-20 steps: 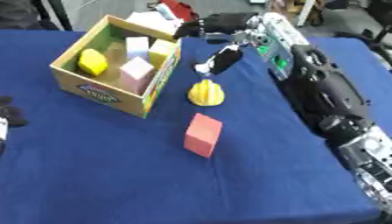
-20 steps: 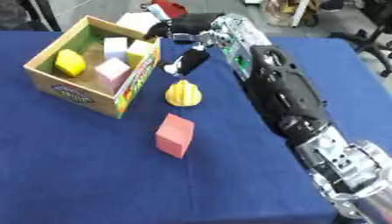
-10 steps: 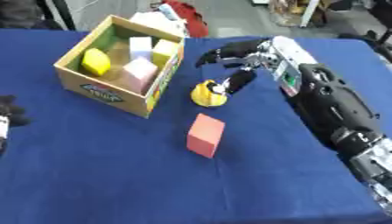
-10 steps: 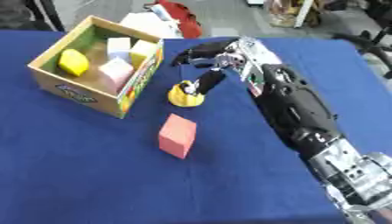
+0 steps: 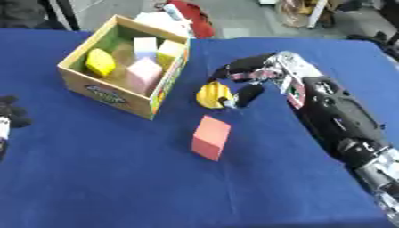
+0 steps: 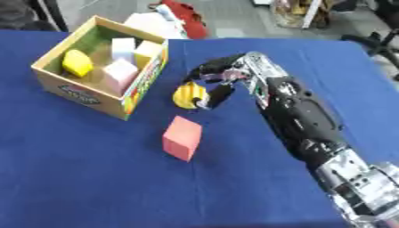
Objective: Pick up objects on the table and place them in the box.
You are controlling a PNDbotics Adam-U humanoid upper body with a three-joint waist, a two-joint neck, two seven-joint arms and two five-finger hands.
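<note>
A cardboard box (image 5: 160, 95) stands at the back left on the blue table and holds a yellow piece (image 5: 99, 62), a pink block (image 5: 143, 72), a white block and a pale yellow block. A yellow ridged object (image 5: 213, 94) sits just right of the box. My right hand (image 5: 251, 75) reaches over it from the right, fingers curved above it and thumb down beside it, touching or nearly touching. A red block (image 5: 211, 136) lies nearer the front. My left hand (image 5: 11, 116) shows only as dark fingers at the left edge.
The blue tablecloth (image 5: 117, 187) covers the whole work surface. Beyond the far edge lie a red and white heap (image 5: 175, 15) and floor clutter. My right forearm (image 5: 339, 120) stretches across the right side of the table.
My right hand has come down from near the box's far corner to the yellow ridged object and now curls over it. The camera has shifted a little.
</note>
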